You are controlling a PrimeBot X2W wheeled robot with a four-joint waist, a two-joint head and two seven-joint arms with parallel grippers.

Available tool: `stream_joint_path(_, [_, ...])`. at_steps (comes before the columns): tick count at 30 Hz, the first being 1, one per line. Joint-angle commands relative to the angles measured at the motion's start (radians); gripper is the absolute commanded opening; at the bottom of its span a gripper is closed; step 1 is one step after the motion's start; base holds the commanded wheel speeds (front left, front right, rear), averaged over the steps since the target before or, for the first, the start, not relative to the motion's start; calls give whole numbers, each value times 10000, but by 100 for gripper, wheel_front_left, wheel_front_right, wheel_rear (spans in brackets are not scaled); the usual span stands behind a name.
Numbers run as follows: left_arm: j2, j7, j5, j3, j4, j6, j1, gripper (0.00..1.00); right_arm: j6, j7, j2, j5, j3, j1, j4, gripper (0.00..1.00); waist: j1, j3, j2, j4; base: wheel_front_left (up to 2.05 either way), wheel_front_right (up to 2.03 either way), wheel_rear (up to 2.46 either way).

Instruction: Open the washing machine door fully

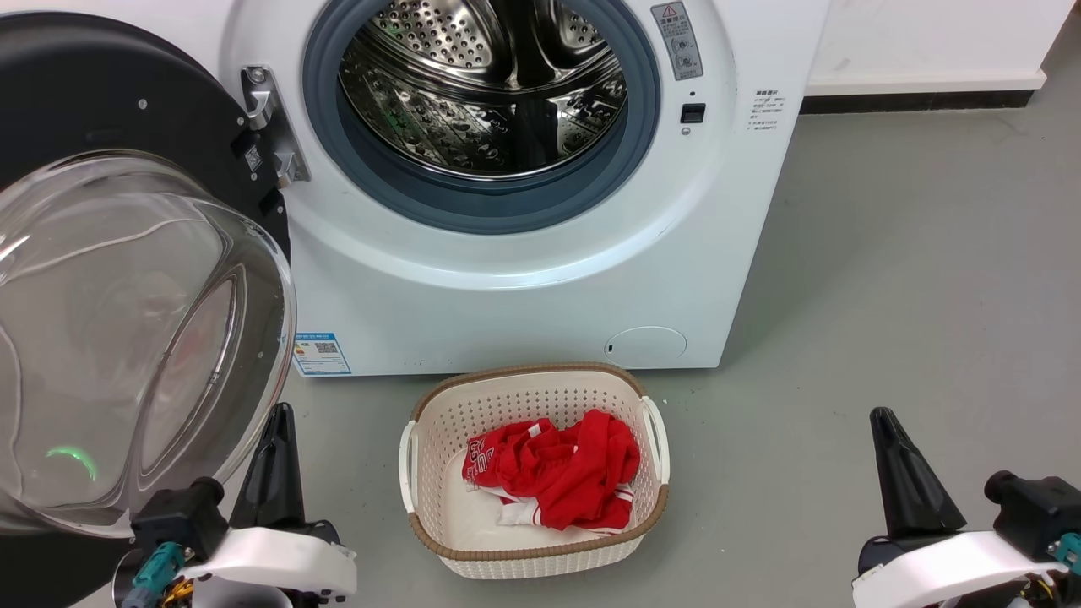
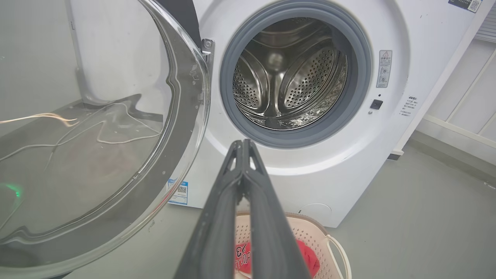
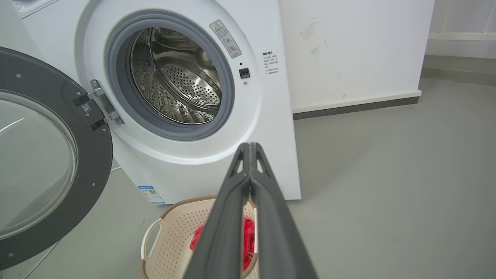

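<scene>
The white washing machine [image 1: 524,304] faces me with its steel drum [image 1: 486,84] exposed inside the blue-grey gasket. Its door [image 1: 110,110], black-rimmed with a bulging clear glass bowl [image 1: 127,338], is swung out wide on the metal hinge [image 1: 270,127] at the machine's left. In the wrist views the washing machine door [image 2: 89,147] [image 3: 42,162] fills the left side. My left gripper [image 1: 280,411] is shut and empty, low beside the bowl's right edge, apart from it. My right gripper [image 1: 882,415] is shut and empty at the lower right, over bare floor.
A cream laundry basket [image 1: 439,422] holding red clothes [image 1: 557,473] stands on the grey floor right in front of the machine, between my arms. A white wall with a dark skirting [image 1: 920,100] runs behind on the right. Open floor [image 1: 912,279] lies to the right.
</scene>
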State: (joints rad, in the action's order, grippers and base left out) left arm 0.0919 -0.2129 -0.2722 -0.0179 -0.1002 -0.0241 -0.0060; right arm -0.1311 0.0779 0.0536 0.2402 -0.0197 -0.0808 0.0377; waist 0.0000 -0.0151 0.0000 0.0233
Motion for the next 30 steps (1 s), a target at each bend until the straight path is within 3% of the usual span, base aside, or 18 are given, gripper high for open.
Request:
stream_joint_path(1, [21, 105, -533, -82, 99, -60, -302, 0, 0, -32, 93, 610, 7, 320, 38, 0, 0, 3, 0, -5, 0, 0, 0])
stream_joint_path(30, [-140, 1225, -5246, -372, -411, -437, -574, 0, 2, -474, 290, 5667, -28, 946, -998, 0, 0, 31, 0, -61, 0, 0, 0])
